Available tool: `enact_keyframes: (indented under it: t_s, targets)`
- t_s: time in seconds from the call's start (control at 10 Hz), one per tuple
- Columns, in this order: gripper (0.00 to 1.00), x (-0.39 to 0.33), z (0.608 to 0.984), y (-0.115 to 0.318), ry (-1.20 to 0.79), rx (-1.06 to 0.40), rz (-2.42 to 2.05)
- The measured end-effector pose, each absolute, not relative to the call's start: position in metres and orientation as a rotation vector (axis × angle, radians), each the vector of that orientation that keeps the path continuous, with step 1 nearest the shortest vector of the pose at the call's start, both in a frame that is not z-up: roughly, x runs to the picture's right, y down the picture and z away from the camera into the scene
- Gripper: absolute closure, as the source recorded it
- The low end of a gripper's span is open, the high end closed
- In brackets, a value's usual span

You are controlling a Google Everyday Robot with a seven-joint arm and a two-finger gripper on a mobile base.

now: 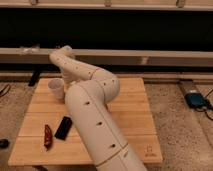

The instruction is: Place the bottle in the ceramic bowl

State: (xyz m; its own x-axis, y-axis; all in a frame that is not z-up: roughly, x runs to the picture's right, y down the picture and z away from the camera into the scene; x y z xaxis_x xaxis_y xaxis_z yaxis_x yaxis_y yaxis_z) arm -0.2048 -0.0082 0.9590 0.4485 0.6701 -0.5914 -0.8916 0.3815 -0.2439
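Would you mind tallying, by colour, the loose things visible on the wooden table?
White: 1, the cup
Black: 1, the flat slab
Red: 1, the slim item
Total: 3
The gripper is out of sight, apparently behind the arm, which may hide more things.
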Motion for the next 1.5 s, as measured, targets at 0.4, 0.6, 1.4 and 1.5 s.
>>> enact_keyframes:
  t_s: [0.4,0.6,1.4,1.5]
  targets:
    - [0.37,-0.204,0.960,-0.003,0.440,-0.584,1.034]
    - [0.37,-0.208,0.960,0.005,0.437,-0.605,1.019]
    - [1.00,-0.219,0.932,-0.002,0.336,-0.737,1.024]
    - [1.00,-0.215,0.924,-0.011,0.311,-0.753,1.040]
